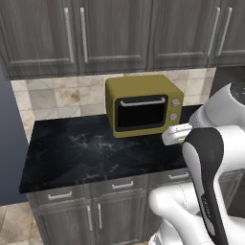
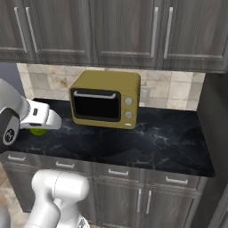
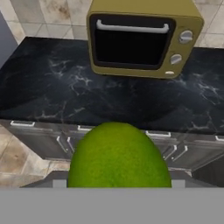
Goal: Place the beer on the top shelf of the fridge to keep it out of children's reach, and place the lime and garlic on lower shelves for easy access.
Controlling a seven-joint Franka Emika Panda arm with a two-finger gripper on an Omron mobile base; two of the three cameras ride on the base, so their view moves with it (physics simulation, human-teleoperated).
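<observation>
A mustard microwave (image 2: 105, 99) sits at the centre of the frame on a black marbled counter (image 2: 169, 138), its dark door and silver handle facing forward, two knobs at its right. Dark wood-grain cupboards (image 2: 124, 31) span the top, with beige tiles (image 2: 171, 91) beneath them. At the left edge the white arm (image 2: 31, 113) reaches across, and a sliver of the lime (image 2: 38, 131) shows just under its hand. Grey drawers (image 2: 118, 173) line the counter's front, lower frame.
</observation>
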